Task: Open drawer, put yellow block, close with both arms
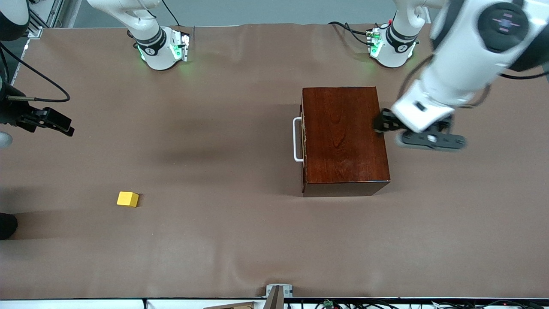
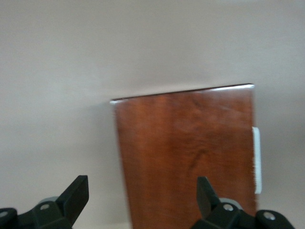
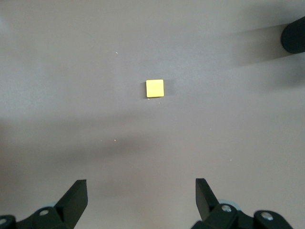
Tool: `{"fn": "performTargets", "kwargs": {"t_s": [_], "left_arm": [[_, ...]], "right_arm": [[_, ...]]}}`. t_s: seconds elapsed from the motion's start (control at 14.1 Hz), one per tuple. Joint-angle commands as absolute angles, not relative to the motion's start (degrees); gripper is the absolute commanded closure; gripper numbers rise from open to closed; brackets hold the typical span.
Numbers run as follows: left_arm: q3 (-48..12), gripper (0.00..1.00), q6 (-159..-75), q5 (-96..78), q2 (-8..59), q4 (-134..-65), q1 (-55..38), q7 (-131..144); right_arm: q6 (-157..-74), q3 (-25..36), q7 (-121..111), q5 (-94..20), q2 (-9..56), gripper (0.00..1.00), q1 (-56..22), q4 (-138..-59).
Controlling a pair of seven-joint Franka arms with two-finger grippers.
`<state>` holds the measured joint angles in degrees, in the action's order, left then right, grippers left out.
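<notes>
The glossy dark mahogany box (image 1: 345, 137) stands toward the left arm's end of the table. Its drawer (image 1: 304, 141) is shut, with the white bar handle (image 1: 297, 140) facing the right arm's end. My left gripper (image 1: 381, 124) is open and empty, over the box's edge away from the handle. The left wrist view shows the box top (image 2: 186, 157) and handle (image 2: 257, 160) past the gripper (image 2: 143, 195). The yellow block (image 1: 128, 199) lies on the cloth toward the right arm's end. My right gripper (image 1: 60, 123) is open and empty, up over the table's end. The right wrist view shows the block (image 3: 155, 88) below that gripper (image 3: 141, 195).
A brown cloth (image 1: 223, 240) covers the whole table. A dark rounded object (image 1: 6, 225) sits at the table's edge at the right arm's end, near the block. A small bracket (image 1: 278, 294) sits at the table edge nearest the front camera.
</notes>
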<state>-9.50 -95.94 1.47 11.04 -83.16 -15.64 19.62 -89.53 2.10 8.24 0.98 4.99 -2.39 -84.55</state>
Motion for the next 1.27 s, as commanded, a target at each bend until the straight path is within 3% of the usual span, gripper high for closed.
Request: {"fn": "performTargets", "kwargs": {"t_s": [0.0,0.42,1.2], "left_arm": [[-9.14,0.0,-95.36,0.62,13.0,-79.11,-22.3,27.66],[-9.32,0.0,-95.71,0.35,19.76,-72.43,-35.84,36.3],[-8.44,0.0,-101.33,0.52,28.2,-72.07,-39.73,35.69]], "right_arm": [[-89.38,1.85,11.51,0.53,5.45,0.0,-2.55,-83.5],[-88.77,1.76,11.86,0.62,5.45,0.0,-2.99,-83.58],[-89.21,1.58,12.04,0.62,7.21,0.0,-3.69,-83.76]]}}
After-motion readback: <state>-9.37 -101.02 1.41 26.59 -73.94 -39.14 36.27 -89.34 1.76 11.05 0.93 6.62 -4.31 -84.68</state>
